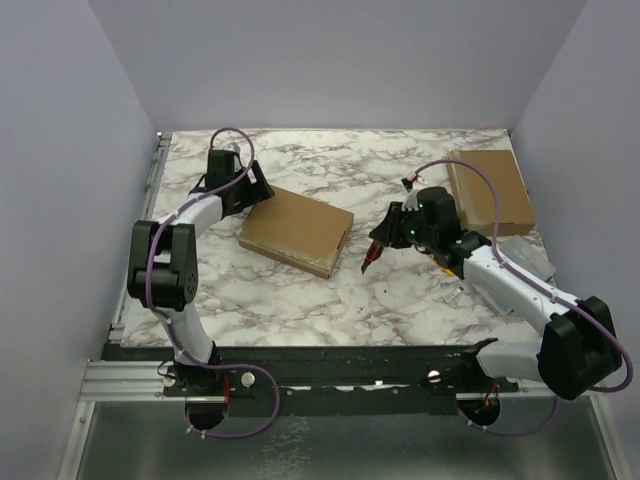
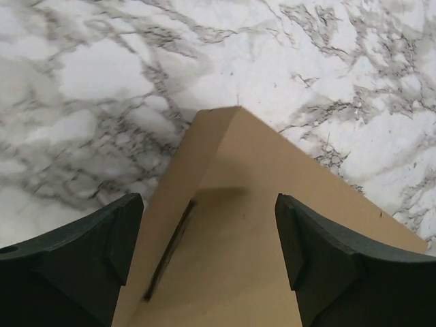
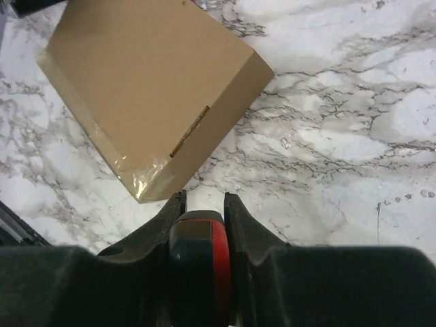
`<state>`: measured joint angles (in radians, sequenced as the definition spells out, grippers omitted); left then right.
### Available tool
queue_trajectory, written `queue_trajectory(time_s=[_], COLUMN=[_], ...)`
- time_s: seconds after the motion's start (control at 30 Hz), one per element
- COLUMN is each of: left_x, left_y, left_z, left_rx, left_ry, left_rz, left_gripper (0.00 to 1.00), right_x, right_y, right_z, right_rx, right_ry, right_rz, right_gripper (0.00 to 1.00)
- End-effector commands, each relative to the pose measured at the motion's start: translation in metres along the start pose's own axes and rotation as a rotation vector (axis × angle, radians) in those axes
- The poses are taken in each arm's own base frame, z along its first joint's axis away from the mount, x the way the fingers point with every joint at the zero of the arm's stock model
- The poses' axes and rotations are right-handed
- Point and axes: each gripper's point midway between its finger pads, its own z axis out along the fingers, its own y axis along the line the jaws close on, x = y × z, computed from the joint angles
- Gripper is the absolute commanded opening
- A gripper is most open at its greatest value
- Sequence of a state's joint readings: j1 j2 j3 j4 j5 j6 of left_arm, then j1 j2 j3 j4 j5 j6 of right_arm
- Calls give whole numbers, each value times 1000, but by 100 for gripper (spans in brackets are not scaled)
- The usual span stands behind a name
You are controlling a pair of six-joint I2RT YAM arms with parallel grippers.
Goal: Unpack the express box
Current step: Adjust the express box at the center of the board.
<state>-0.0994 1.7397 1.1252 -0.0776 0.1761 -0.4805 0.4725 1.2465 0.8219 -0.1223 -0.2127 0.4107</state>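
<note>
The box (image 1: 295, 232) was seen lying flat and closed on the marble table (image 1: 330, 300), near the middle and a little to the left. The left gripper (image 1: 252, 186) was set at the box's far left corner. In the left wrist view its fingers (image 2: 88, 259) were spread wide, one on each side of that corner, and nothing was held between them. Whether they touched the box could not be told. A thin dark slot (image 2: 167, 252) was visible on the side face below the corner.

The right gripper (image 1: 383, 243) was held over bare table just right of the box and apart from it. Its fingers were clamped on a red-and-black tool (image 3: 201, 252), which was angled down toward the table in the top view. In the right wrist view, clear tape (image 3: 146, 180) was seen wrapped over the box corner nearest that gripper. A second flat brown carton (image 1: 490, 190) was seen lying at the far right of the table, beyond the right arm.
</note>
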Motion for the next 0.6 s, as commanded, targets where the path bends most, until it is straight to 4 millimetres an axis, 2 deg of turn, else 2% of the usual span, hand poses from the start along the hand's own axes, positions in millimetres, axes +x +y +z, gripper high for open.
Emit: queue_trajectory(time_s=[0.0,0.1,0.27,0.33,0.47,0.53,0.57], left_x=[1,24,69,89,133,136,128], left_y=[-40,-67,-139,-162,-214,-229,-236], left_z=[39,58,67,69,62,62,58], left_rx=[213,295,491,575,753,745,739], left_ry=[109,173,257,305,396,397,375], left_rz=[54,130,319,352,456,507,519], left_gripper=[84,83,80,78,77,77,78], right_x=[-16,-16,-11,-18,-46,-59,-62], right_y=[1,6,15,13,-3,-7,-10], right_z=[13,14,3,-10,-47,-63,-69], right_rx=[35,21,-3,23,157,198,218], right_ry=[-65,-79,-97,-133,-261,-327,-345], right_rz=[10,17,25,16,-9,-21,-28], right_gripper=[1,1,0,1,1,1,1])
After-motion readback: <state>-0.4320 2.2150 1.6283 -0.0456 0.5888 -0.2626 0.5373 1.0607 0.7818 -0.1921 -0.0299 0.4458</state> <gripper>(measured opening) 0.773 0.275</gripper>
